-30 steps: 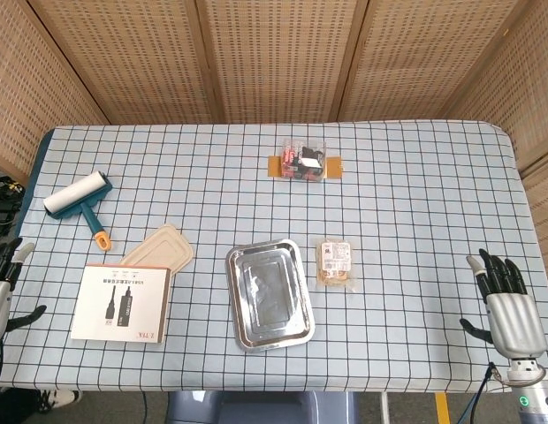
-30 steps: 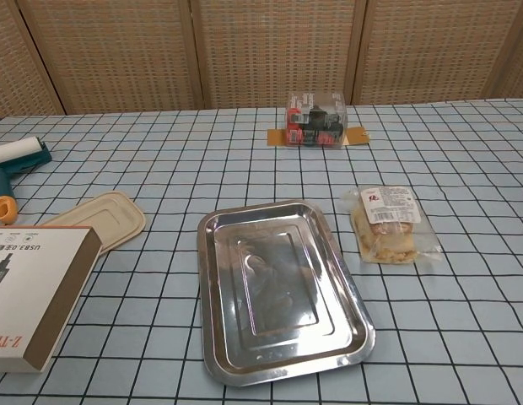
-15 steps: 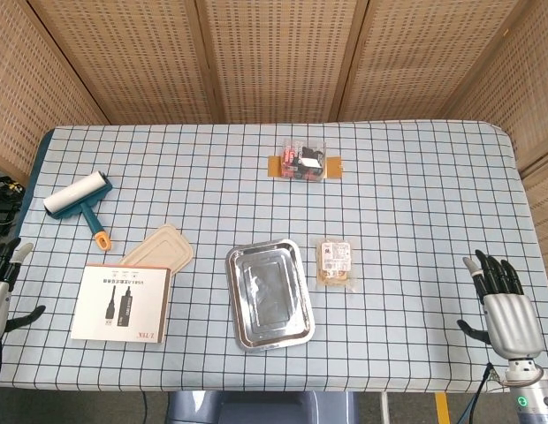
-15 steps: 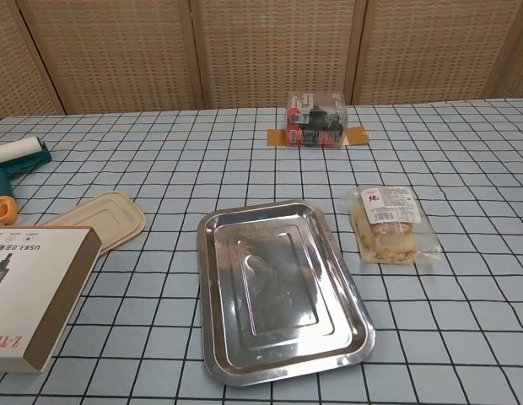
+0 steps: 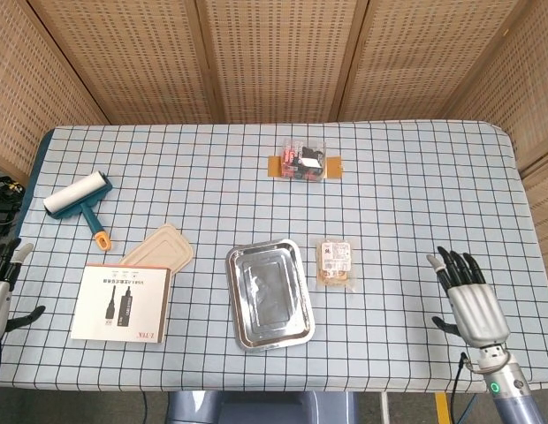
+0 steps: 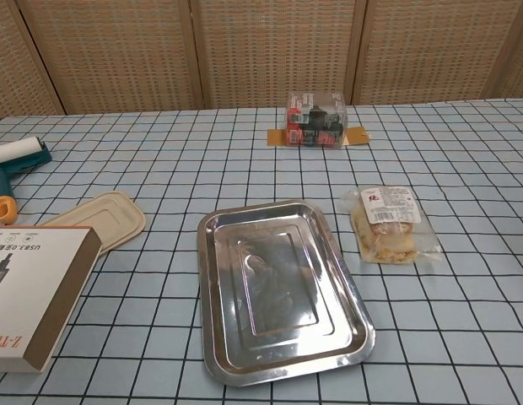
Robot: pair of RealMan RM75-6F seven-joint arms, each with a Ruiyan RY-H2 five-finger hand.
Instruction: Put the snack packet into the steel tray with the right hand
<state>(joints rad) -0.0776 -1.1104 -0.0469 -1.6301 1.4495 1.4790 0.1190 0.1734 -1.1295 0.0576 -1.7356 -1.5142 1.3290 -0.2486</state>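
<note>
The snack packet (image 5: 335, 262) (image 6: 389, 224) is a clear bag of tan biscuits with a white label, lying flat on the checked cloth just right of the steel tray (image 5: 268, 292) (image 6: 278, 288). The tray holds nothing. My right hand (image 5: 469, 300) hovers over the table's front right part, fingers spread and holding nothing, well right of the packet. At the far left edge of the head view my left hand (image 5: 2, 281) hovers over the table's left edge, fingers apart and holding nothing. The chest view shows neither hand.
A white cardboard box (image 5: 120, 303) and a beige lid (image 5: 159, 248) lie left of the tray. A lint roller (image 5: 78, 201) sits at the far left. A clear box of small items (image 5: 305, 162) stands behind the tray. Wicker screens close off the back.
My right hand has moved left and inward over the table, toward the snack packet. Nothing else has moved.
</note>
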